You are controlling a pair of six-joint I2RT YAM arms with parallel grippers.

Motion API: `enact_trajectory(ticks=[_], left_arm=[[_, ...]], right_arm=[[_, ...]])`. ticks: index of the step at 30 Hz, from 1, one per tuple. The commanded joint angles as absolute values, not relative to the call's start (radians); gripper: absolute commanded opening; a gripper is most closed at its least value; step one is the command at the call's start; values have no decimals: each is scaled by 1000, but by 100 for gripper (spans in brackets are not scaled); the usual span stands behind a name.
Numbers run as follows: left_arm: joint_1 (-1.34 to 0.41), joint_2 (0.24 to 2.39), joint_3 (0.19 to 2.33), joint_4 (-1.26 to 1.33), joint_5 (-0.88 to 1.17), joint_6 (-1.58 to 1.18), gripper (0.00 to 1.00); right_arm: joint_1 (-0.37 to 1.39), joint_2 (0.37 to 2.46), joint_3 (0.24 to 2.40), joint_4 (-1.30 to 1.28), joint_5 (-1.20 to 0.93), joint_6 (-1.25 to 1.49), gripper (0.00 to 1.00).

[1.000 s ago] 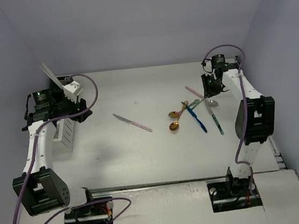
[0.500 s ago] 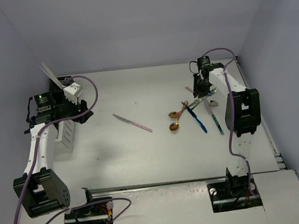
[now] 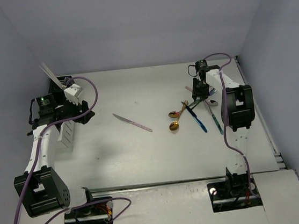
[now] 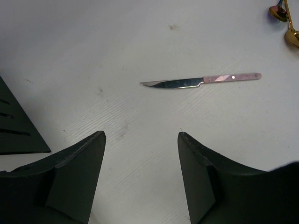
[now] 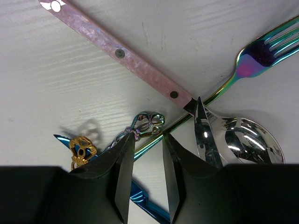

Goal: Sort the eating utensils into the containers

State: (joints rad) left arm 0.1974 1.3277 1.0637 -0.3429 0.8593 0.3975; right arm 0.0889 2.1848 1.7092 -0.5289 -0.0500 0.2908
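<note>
Right gripper (image 5: 148, 144): jaws are parted just a crack, nothing is clamped, and the rainbow fork (image 5: 261, 51)'s stem is seen running between the tips. The pink-handled spoon (image 5: 121, 56) crossing just ahead could easily be pinched or dragged along, since the pile's tangled.

Left gripper (image 4: 140, 140): jaws are spread wide and empty. The pink-handled knife (image 4: 201, 81) is left alone well ahead and the black caddy (image 4: 14, 126) is off left. Lots of bare table (image 4: 117, 42) is offered there, while the side wall (image 3: 280, 75) is found close beyond the pile.
</note>
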Motion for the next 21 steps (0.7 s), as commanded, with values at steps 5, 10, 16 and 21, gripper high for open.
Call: enact_trajectory(ticks=[5, 10, 16, 21], left_arm=[[199, 1324, 1078, -257, 881, 376, 60], [199, 1331, 1073, -247, 884, 373, 60], [201, 1349, 1061, -238, 886, 365, 60], [202, 1351, 1062, -236, 884, 362, 60]], right_arm=[[49, 2201, 1755, -533, -43, 314, 25], [24, 2214, 1763, -532, -44, 319, 25], [5, 2222, 1766, -532, -58, 322, 24], [5, 2236, 1766, -534, -41, 328, 24]])
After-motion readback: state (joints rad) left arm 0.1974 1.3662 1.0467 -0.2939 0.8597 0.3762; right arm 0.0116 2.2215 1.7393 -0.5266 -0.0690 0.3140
